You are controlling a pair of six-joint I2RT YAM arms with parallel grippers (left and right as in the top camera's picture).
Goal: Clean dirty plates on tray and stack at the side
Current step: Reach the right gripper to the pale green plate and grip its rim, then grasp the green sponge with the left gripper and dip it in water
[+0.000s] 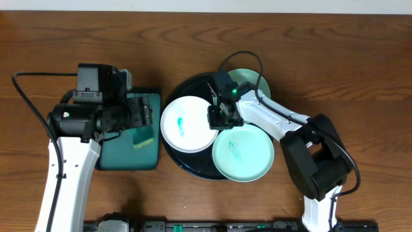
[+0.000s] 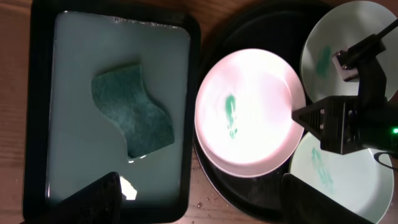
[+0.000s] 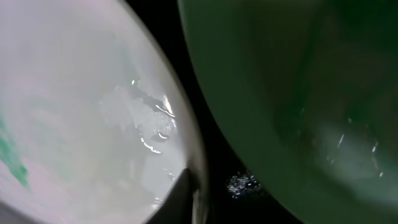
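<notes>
The round black tray (image 1: 193, 169) holds three plates. The white plate (image 1: 183, 125) lies at its left with a teal smear. One mint-green plate (image 1: 244, 154) lies at the front right, and the other (image 1: 256, 82) at the back right, partly under the right arm. My right gripper (image 1: 222, 117) sits at the white plate's right rim. In the right wrist view one finger (image 3: 183, 199) presses on the rim of the white plate (image 3: 74, 112), which lies flat; the other finger is hidden. My left gripper (image 2: 208, 205) is open and empty, hovering above the rectangular tray's right edge.
A rectangular black tray (image 1: 129, 160) holding water and a green sponge (image 2: 134, 109) stands left of the round tray. The left wrist view also shows the white plate (image 2: 249, 112) and the right gripper (image 2: 323, 118). Bare wood table lies all around.
</notes>
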